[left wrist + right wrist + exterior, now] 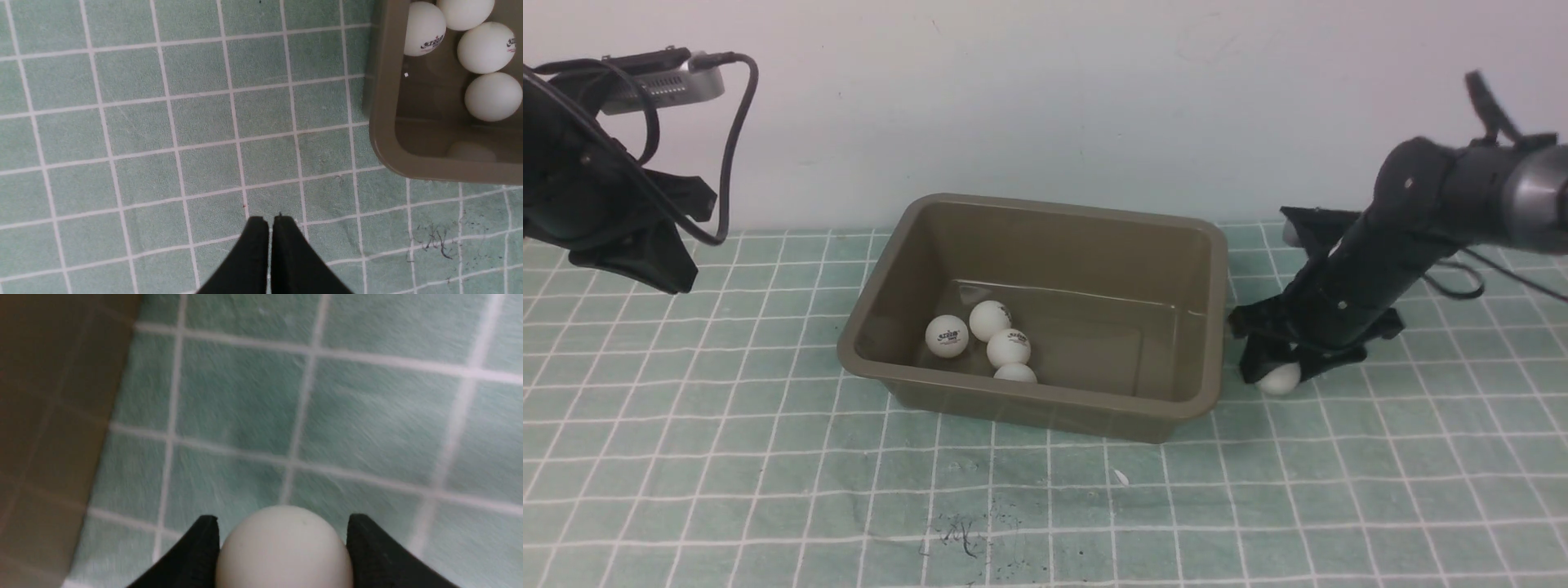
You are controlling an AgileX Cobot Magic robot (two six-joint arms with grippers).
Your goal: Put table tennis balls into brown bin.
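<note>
One ball (1281, 380) in right hand (1278, 376), just beside brown bin (1219, 318) rim

front camera looks forward over the mat (727, 457); wrist cameras look down, close; all share the brown bin (1054, 209)

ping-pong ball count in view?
5. Four balls in the brown bin, left front; fifth ball right of it, gripped by the right end effector. None apparently hidden.
</note>
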